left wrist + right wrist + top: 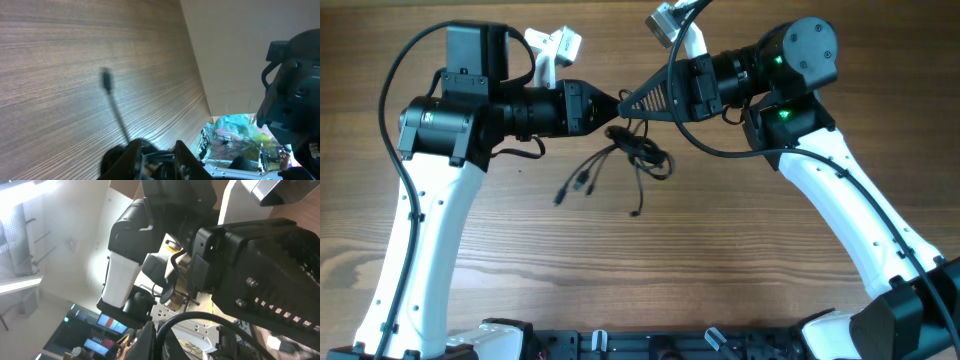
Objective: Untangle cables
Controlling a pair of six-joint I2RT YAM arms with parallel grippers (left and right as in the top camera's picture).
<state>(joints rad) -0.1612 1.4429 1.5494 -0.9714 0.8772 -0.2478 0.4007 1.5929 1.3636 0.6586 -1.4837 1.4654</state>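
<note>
My right gripper pinches the cables (638, 152) narrowly; left gripper opposite (part open, not holding them). Pulling apart may tighten the knot.

Overhead looks down; close left wrist shares cables (645, 155) (116, 111).

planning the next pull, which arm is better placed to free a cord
Left, probably: the cables trail loose plug ends toward its side, and the left pincer sits at the bunch, a cord running from the bunch.
</note>
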